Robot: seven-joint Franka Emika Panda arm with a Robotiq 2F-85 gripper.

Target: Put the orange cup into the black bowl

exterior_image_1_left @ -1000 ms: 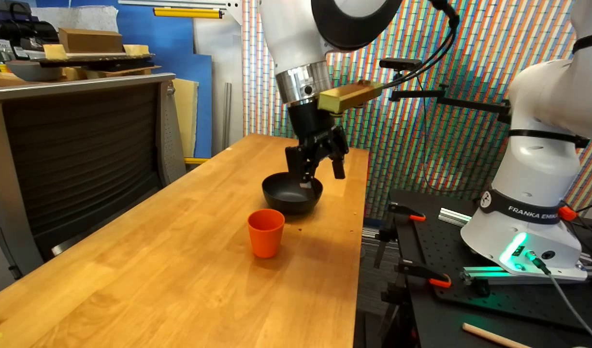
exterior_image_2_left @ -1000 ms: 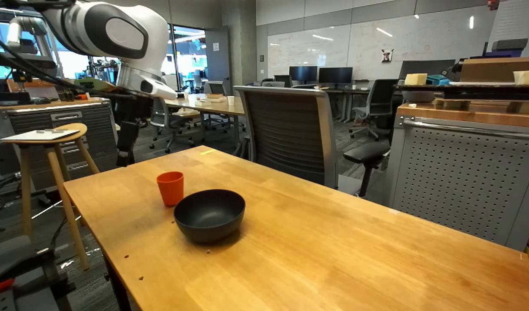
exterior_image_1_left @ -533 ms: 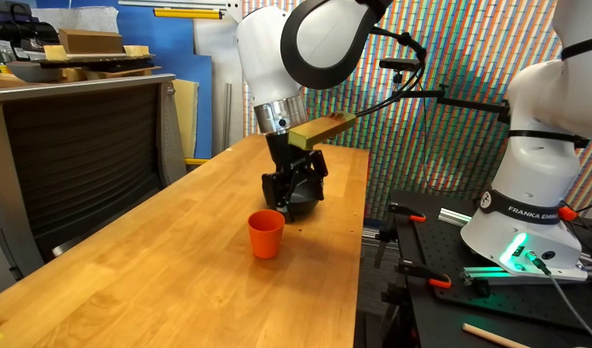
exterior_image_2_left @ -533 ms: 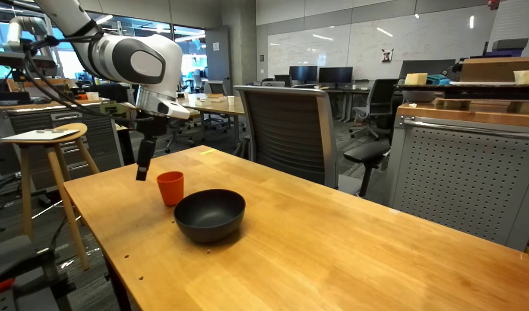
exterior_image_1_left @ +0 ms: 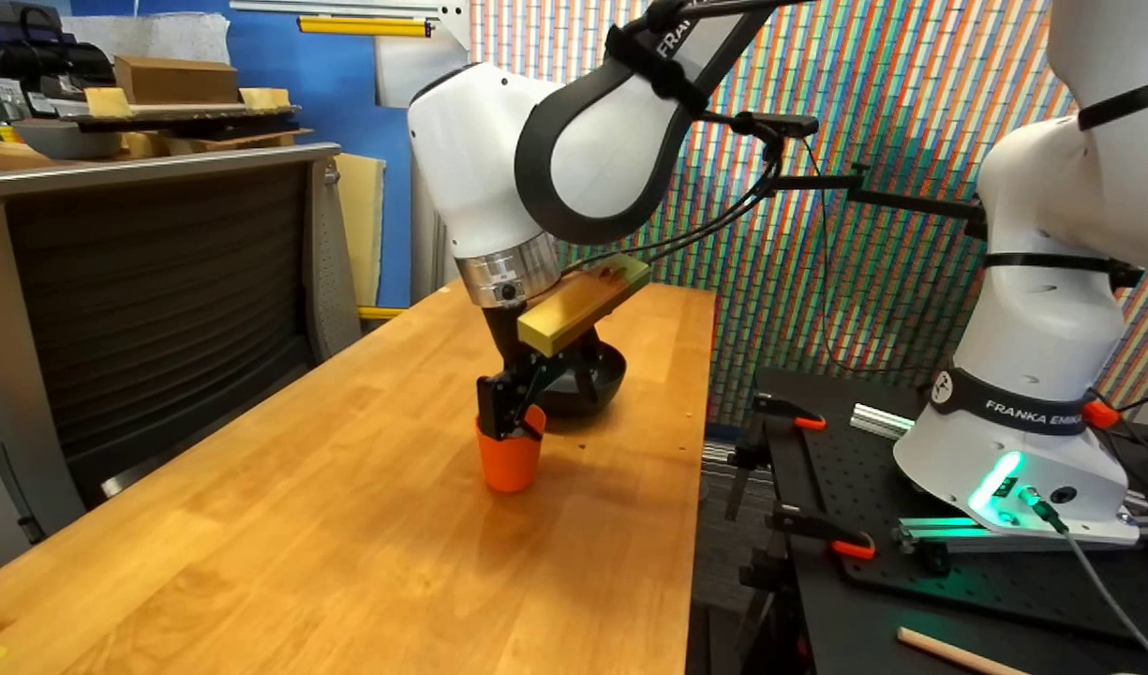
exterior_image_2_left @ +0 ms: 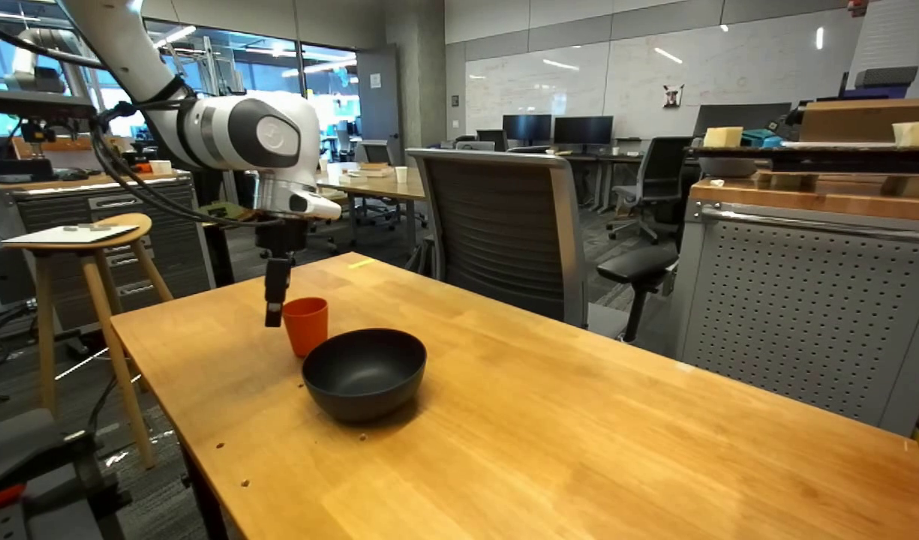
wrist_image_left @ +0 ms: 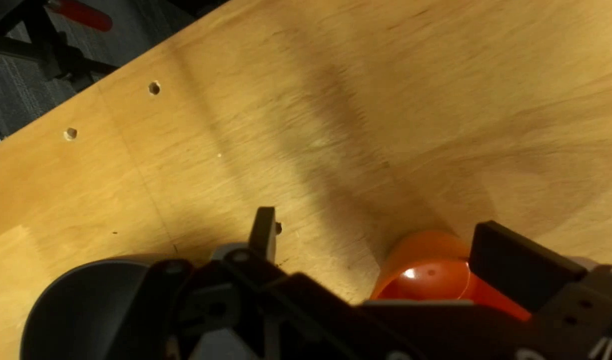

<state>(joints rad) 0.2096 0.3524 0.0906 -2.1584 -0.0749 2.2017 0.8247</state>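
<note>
Two spread fingers (wrist_image_left: 523, 267) on the pincer (wrist_image_left: 378, 232); right by one is the orange cup (wrist_image_left: 433, 275), whether touching unclear; near the other, the black bowl (wrist_image_left: 81, 310)

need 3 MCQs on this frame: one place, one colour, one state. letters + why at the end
1. Where is the orange cup?
A. Inside the bowl
B. Beside the bowl
C. Underneath the bowl

2. What colour is the light on the robot's base?
A. Red
B. Purple
C. Green

3. How do the fingers stand?
A. Open, with a gap between them
B. Shut, touching each other
C. Clamped on the bowl's rim

1: B, since both exterior views show the cup next to the bowl, outside its rim.
2: C, since an exterior view shows a green glow on the base.
3: A, since the wrist view shows the fingers well apart, with bare wood visible between them.
</note>
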